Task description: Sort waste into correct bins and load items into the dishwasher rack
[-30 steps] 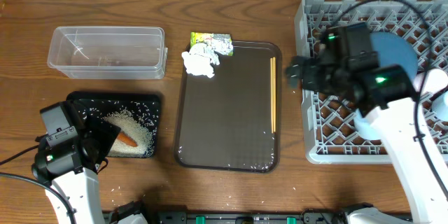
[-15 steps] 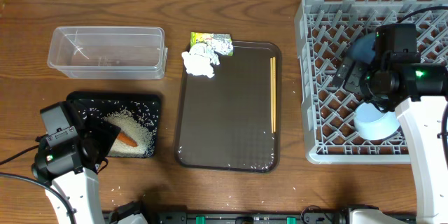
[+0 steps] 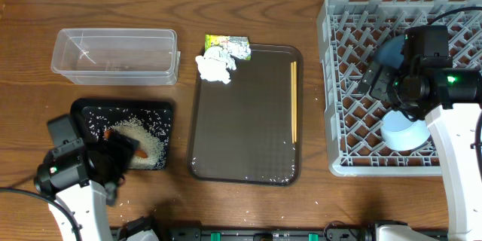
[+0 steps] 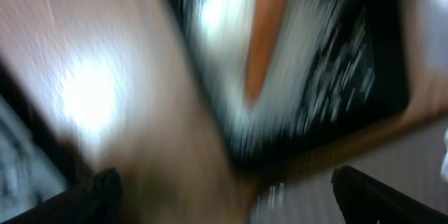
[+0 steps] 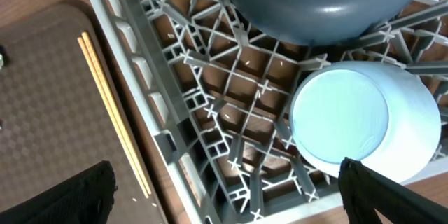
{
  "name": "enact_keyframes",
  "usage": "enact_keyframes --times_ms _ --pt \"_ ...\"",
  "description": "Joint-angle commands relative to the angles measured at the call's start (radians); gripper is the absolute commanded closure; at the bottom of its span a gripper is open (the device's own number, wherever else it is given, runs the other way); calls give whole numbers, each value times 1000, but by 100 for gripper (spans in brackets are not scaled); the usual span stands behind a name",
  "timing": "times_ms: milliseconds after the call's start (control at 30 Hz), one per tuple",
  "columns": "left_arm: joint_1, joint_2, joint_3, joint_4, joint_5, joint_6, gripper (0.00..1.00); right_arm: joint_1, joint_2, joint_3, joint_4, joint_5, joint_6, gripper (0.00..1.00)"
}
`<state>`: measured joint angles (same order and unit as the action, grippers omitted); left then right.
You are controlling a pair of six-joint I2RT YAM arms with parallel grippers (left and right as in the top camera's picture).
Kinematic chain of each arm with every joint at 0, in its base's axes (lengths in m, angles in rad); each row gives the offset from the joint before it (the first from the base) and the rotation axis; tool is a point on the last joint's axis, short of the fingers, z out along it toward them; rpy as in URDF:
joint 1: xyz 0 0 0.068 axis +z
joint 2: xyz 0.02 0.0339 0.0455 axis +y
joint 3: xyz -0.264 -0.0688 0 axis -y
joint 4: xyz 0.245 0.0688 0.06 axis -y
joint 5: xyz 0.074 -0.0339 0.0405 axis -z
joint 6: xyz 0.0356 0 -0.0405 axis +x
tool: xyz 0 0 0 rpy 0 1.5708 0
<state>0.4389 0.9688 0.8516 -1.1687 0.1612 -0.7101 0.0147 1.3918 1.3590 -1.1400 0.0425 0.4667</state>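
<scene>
The left pincer [image 4: 234, 192] is seen with its fingertips apart and nothing between them, well above the near edge of the black tray [image 3: 79, 107], where the carrot [image 4: 269, 21] lies on the heap of rice [image 3: 148, 141]. The left wrist view is strongly smeared, so the exact clearance cannot be told. If this arm is swept sideways once it is down at the tray, the tray may be pushed along the worktop [image 3: 248, 15], or grains may be thrown over its shallow rim and lost for the sorting. The right pincer [image 5: 231, 196] is also held apart and empty, above the dishwasher rack [image 3: 339, 83], in which the large dark blue bowl [image 5: 322, 0] and the small light blue bowl [image 5: 357, 122] are already placed, close beside each other. A descent here could knock the small bowl off its pegs or catch a finger in the lattice. The chopsticks [image 3: 294, 102] lie on the brown tray [image 3: 241, 173] near its right rim. Being thin and flat, they may slip out or be taken only one at a time. The tissue [image 3: 215, 68] and the wrapper [image 3: 227, 44] wait at the far edge of the same tray, not yet sorted, and the clear tub [image 3: 114, 55] looks nearly empty. Being light, they may be dragged off instead of lifted.
</scene>
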Motion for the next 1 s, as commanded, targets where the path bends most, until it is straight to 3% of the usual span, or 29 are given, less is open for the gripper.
enact_keyframes --times_ms 0,200,267,367,467,633,800,967 --pt "6 -1 -1 -62 257 -32 2 -8 -17 19 -2 17 11 1" --pt "5 1 -1 -103 249 -2 2 -8 -17 19 -1 17 11 1" --pt "0 2 -1 -166 346 69 2 -8 -17 19 -1 17 11 1" --pt "-32 2 -1 -182 581 299 2 -8 -17 19 -1 17 11 1" --pt "-93 1 6 -196 636 332 0 -8 -17 19 -1 17 11 1" --pt "-229 6 106 -162 584 322 0 -8 -17 19 -1 18 11 1" --pt "-432 81 360 -164 341 186 0 -8 -17 19 -1 17 11 1" --pt "-648 275 627 -203 156 94 0 -8 -17 19 -1 17 11 1"
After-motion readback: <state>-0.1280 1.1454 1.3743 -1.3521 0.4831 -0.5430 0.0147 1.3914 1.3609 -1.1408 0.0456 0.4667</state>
